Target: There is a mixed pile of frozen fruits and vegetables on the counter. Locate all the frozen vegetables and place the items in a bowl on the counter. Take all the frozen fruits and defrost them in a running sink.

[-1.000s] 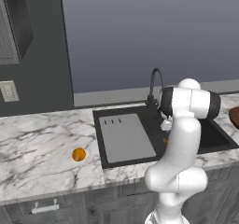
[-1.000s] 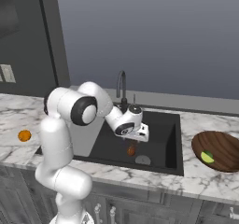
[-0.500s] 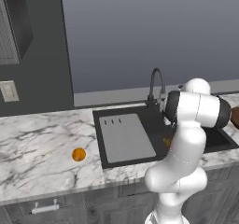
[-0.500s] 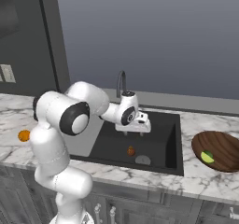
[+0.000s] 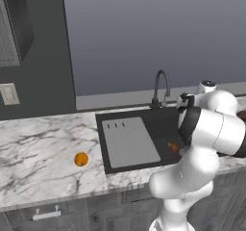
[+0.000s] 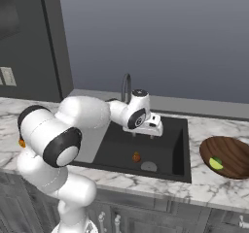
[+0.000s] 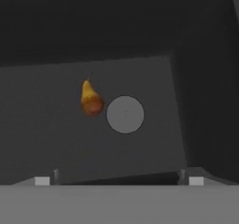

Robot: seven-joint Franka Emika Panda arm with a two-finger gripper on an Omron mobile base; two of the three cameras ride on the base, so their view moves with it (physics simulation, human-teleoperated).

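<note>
While pear-like fruit (image 7: pixel 90 101) lies in sink (image 6: pixel 176 149), bowl (image 6: pixel 232 155) holds pale bit (image 6: pixel 216 163).

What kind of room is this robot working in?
A kitchen, rendered: a black sink with a gooseneck tap set in a marble counter, with cabinet fronts below.

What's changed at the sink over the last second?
The gripper has risen above the sink with its jaws open and empty, and the arm has swung round. The brown pear-like fruit lies where it was on the basin floor beside the drain. The orange ball and the bowl are unmoved.
</note>
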